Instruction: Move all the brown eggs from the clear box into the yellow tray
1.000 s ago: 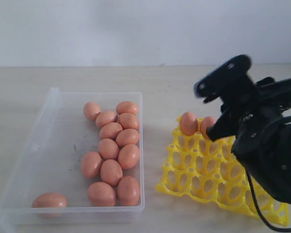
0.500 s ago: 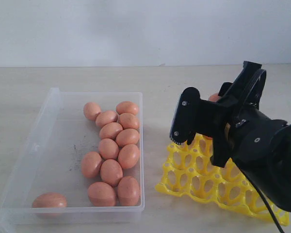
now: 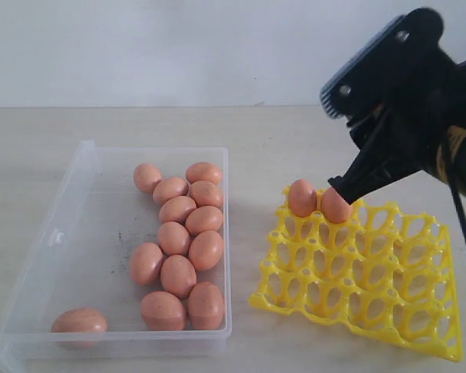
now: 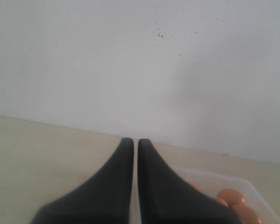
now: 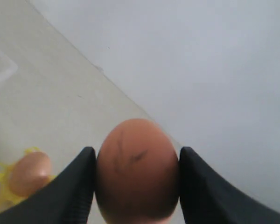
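Observation:
Several brown eggs lie in the clear box on the left. The yellow tray stands to the right of it, with two eggs, in its far left corner cup and the cup beside it. My right gripper is raised high above the tray and is shut on another brown egg. In the right wrist view this egg fills the gap of the gripper, touching both fingers. My left gripper is shut and empty, with the box's corner and eggs beyond it.
One egg lies alone in the box's near left corner. The rest cluster along the box's right wall. A pale wall runs behind the beige table. The right arm's black body hangs over the tray's far right side.
The right arm swung low in front of the tray's back row half a second ago; now it stands higher and to the right, with the egg held up in the air. The box's eggs have not moved.

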Motion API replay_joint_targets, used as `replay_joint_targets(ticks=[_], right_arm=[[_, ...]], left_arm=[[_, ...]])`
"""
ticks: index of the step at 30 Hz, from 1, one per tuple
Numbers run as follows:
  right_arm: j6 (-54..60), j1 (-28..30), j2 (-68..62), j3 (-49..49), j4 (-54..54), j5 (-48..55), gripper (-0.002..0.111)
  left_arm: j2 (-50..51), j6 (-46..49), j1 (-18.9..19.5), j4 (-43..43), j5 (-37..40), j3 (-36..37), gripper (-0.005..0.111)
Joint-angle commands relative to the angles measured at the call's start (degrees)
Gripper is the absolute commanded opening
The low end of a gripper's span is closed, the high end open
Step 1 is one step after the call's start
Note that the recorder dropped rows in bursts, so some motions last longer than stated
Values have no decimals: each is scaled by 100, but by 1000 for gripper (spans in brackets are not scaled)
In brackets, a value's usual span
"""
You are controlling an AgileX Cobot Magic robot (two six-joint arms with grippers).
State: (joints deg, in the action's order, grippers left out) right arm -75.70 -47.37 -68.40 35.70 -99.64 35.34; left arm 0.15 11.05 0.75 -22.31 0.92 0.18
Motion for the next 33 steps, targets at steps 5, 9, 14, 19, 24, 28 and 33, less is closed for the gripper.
replay_joint_targets(ticks=[5, 9, 14, 19, 24, 28, 33], right_arm=[[1545, 430, 142, 20, -31, -1550, 0], [3576, 515, 142, 30, 238, -710, 0], [6544, 892, 142, 30, 395, -256, 0], [8872, 1230, 142, 30, 489, 105, 0], [7713, 1837, 142, 55, 966, -630, 0], [4186, 2216, 142, 286, 1108, -2031, 0], [2153, 2453, 13, 437, 1165, -3534, 0]], left_arm=[[-15, -42, 8, -61, -92, -18, 4], [-15, -42, 8, -61, -92, -18, 4], [-15, -42, 8, -61, -92, -18, 4], [-15, -42, 8, -61, -92, -18, 4], [-15, -42, 8, -61, -92, -18, 4], [-15, -42, 8, -61, -92, -18, 4], [-15, -42, 8, -61, -92, -18, 4]])
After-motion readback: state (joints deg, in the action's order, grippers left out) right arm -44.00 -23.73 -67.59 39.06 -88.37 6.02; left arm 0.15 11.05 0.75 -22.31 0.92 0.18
